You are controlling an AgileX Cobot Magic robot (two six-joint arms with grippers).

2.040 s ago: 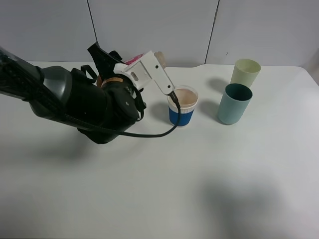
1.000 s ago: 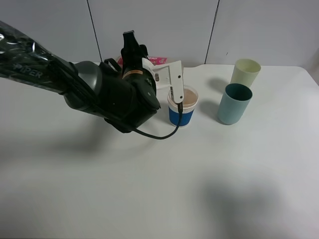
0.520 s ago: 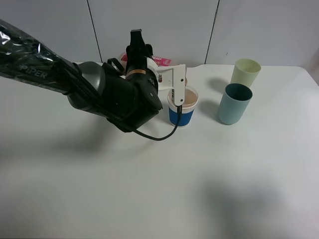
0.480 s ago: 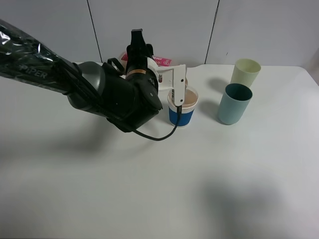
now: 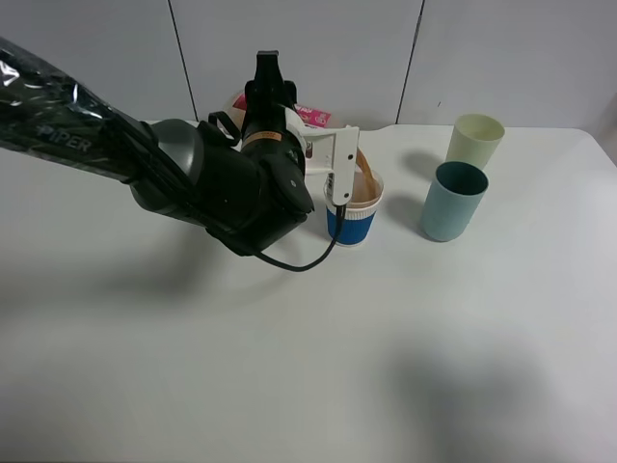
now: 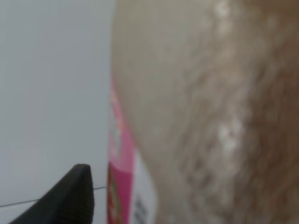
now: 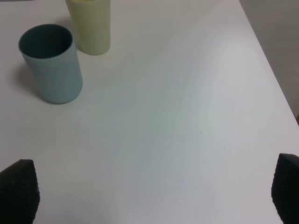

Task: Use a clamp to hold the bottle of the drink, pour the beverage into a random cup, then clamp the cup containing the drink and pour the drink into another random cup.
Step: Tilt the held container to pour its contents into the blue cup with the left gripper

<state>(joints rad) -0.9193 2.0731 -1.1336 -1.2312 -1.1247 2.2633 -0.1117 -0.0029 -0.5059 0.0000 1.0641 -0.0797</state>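
Tipping over the cup at mid-surface, the bottle is clamped tight in the left gripper, neck low so the beverage lands inside. The right gripper hangs wide and empty near the teal cup, likely waiting for the second pour.

White table meets pale panelled wall (dark vertical seams).

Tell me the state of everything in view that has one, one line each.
bottle: held, tipped over the blue cup
blue cup: upright, holding light-brown beverage
teal cup: upright, looks empty
pale yellow-green cup: upright, looks empty
left end effector: shut on the bottle
right end effector: open, holding nothing
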